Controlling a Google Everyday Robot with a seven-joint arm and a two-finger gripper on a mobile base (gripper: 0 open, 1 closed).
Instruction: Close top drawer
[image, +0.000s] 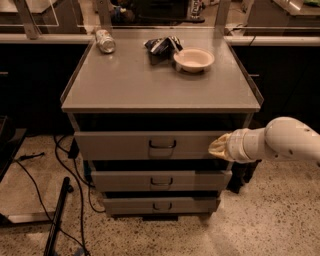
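While the gripper (217, 148) meets the right end of the top drawer (115, 145), whether it is clenched cannot be told.

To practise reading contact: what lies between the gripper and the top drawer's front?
Nothing that the camera view shows: the gripper sits at the right end of the top drawer front, seemingly against it, with no gap visible.

The top drawer (115, 145) has a plain grey front, as do the lower drawers (125, 180) and the grey worktop (150, 85). The gripper (218, 148), at that front's right end, is tan-yellow on a white arm (287, 141). The bowl (194, 60) is off-white, the can (105, 41) silvery, and the crumpled bag (161, 45) dark with pale patches. The floor (265, 225) is speckled beige.
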